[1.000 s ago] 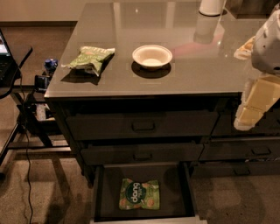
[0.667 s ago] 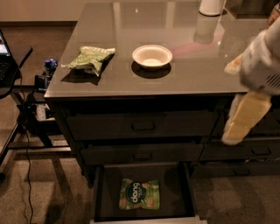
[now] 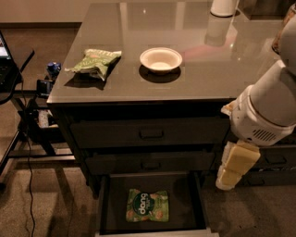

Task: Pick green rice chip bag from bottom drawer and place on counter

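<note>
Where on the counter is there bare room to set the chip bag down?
Bare counter lies right of the white bowl, and behind it toward the white container. The olive bag crowds the left. The gripper hangs right of the open bottom drawer, where the green rice chip bag lies.

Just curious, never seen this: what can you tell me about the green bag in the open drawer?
The green rice chip bag is a glossy light green pouch with a dark circle reading "dang". It lies flat on the floor of the open bottom drawer, untouched. The end effector hangs apart, right of the drawer.
</note>
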`<state>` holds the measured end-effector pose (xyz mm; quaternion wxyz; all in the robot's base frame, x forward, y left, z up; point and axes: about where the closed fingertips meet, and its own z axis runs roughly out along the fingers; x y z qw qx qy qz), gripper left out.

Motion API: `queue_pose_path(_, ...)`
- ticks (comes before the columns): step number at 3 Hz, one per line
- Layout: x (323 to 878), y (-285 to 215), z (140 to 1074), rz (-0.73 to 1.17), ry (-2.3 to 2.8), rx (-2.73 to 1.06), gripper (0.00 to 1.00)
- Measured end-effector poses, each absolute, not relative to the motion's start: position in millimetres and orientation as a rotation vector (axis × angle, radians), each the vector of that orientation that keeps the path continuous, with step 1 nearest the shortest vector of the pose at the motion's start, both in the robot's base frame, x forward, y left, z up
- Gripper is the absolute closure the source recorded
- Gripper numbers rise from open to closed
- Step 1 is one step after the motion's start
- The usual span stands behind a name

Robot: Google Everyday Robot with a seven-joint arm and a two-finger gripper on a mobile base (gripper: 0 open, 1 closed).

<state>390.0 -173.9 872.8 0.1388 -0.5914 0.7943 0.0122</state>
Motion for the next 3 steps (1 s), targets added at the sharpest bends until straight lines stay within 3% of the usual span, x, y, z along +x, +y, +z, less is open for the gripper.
queue_pose_path(1, 390, -174, 873, 0.035, 2.296, -1.71, 0.0)
queue_pose_path(3, 377, -140, 773, 0.225, 2.265, -1.732, 0.0)
